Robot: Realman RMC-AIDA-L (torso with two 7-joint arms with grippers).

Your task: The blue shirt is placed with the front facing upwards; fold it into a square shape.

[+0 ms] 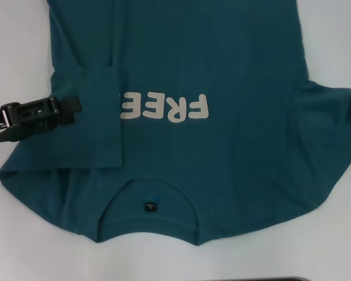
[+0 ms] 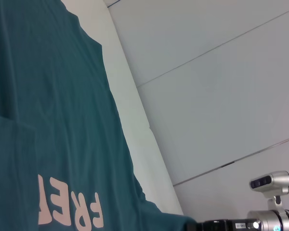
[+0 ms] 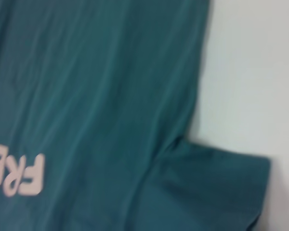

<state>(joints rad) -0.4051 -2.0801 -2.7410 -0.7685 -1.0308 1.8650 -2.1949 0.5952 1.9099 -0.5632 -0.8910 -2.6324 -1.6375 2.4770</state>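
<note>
The dark teal-blue cotton short-sleeved T-shirt [image 1: 222, 70] lies front up on the white table [image 1: 339, 35], neckline nearest the robot. Its left sleeve is folded inward over the chest, covering the end of the cream "FREE" lettering [image 1: 167, 107]; the right sleeve is held up by the right gripper. A small black tag [image 1: 150, 206] sits inside the round collar. The black left gripper [image 1: 67, 108] reaches in from the left, over the folded edge; whether it is clenched or released cannot be told.

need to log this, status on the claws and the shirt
Left claw over the folded-in left sleeve, state unclear. Right claw closed on the right sleeve. Blue shirt front up, left side folded over lettering, right sleeve lifted. Nothing in the way.
</note>
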